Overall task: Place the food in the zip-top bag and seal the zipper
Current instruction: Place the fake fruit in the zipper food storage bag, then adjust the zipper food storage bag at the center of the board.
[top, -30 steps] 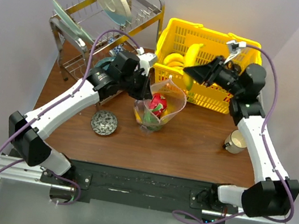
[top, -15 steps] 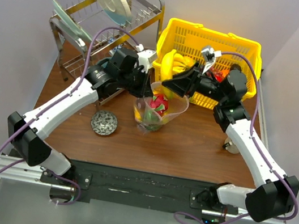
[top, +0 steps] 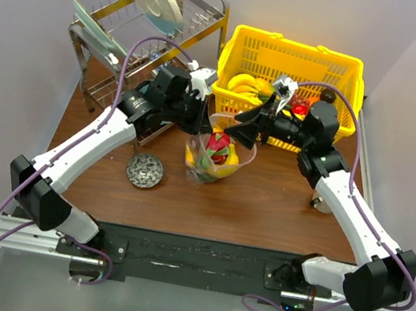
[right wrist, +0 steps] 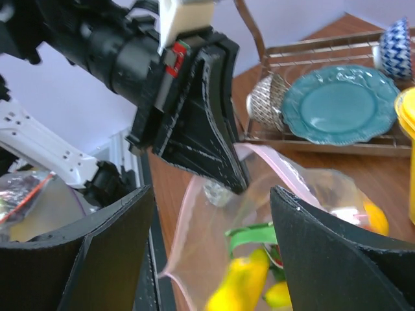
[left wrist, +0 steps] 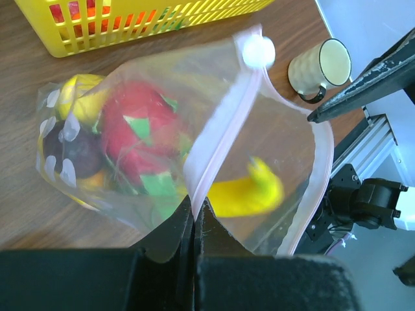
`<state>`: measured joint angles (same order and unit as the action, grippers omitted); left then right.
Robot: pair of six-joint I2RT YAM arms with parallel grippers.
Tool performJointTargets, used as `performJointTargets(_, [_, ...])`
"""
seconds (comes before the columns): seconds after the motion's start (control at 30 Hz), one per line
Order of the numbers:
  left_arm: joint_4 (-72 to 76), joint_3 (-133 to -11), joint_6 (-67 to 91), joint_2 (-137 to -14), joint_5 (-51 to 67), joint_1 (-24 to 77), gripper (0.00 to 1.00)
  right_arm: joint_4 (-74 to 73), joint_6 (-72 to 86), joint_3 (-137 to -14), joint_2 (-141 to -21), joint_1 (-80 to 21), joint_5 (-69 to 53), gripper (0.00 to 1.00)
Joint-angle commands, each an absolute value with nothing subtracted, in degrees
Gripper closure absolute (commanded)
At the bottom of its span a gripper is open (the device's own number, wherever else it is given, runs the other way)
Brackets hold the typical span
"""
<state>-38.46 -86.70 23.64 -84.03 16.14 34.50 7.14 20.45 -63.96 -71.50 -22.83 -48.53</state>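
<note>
The clear zip-top bag (top: pixel 214 155) stands open on the table and holds red, green and yellow food. My left gripper (top: pixel 197 126) is shut on its rim; the left wrist view shows the jaws (left wrist: pixel 194 208) pinching the pink zipper strip (left wrist: pixel 224 129). A yellow banana (left wrist: pixel 243 191) lies blurred inside the bag beside a red piece (left wrist: pixel 139 126). My right gripper (top: pixel 246 130) is open and empty just above the bag mouth. In the right wrist view it (right wrist: pixel 214 259) brackets the mouth, with the banana (right wrist: pixel 240 288) blurred below.
The yellow basket (top: pixel 284 80) with more food stands behind the bag. A dish rack (top: pixel 139 40) with plates is at the back left. A mug (top: pixel 320 198) sits under my right arm. A small patterned bowl (top: pixel 145 170) lies left of the bag.
My right gripper carried the banana from the basket to above the bag mouth, then opened. The banana is now inside the bag. The left gripper kept its hold.
</note>
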Motion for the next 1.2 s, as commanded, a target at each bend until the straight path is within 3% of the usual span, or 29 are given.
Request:
performJointTargets(0.0, [-35.95,-88.24,24.7,-82.71,17.4,33.84,1.0,-1.38,15.12,-65.38,-67.33,-22.85,-41.42,0.26])
performJointTargets(0.17, [-36.3,-88.07,24.52,-82.27,16.88,33.4,1.0,-15.28,12.92,-67.32,-64.25,-22.94,-29.28,0.32])
performJointTargets(0.33, [-36.47,-88.07,24.35,-82.26,16.96,33.05,1.0,-27.65,11.08,-68.47,-64.6,-22.94,-25.58,0.34])
performJointTargets(0.57, [-36.21,-88.16,24.43,-82.35,17.14,32.96,1.0,-33.92,10.72,-66.01,-64.86,-23.03,-19.78,0.37])
performJointTargets(0.6, [-36.12,-88.15,24.52,-82.35,17.23,32.96,1.0,-34.19,10.64,-66.01,-65.3,-22.94,-19.78,0.43])
performJointTargets(0.77, [-36.65,-88.68,24.43,-82.18,17.14,32.96,1.0,-35.95,11.34,-69.51,-68.02,-23.03,-20.74,1.0])
performJointTargets(1.03, [-38.93,-90.0,23.82,-81.13,17.23,32.96,1.0,-41.74,10.29,-90.31,-68.29,-22.94,-17.51,1.0])
performJointTargets(1.17, [-39.37,-91.23,22.59,-78.84,14.33,31.82,1.0,-38.25,10.72,-91.24,-66.19,-22.94,-18.27,1.0])
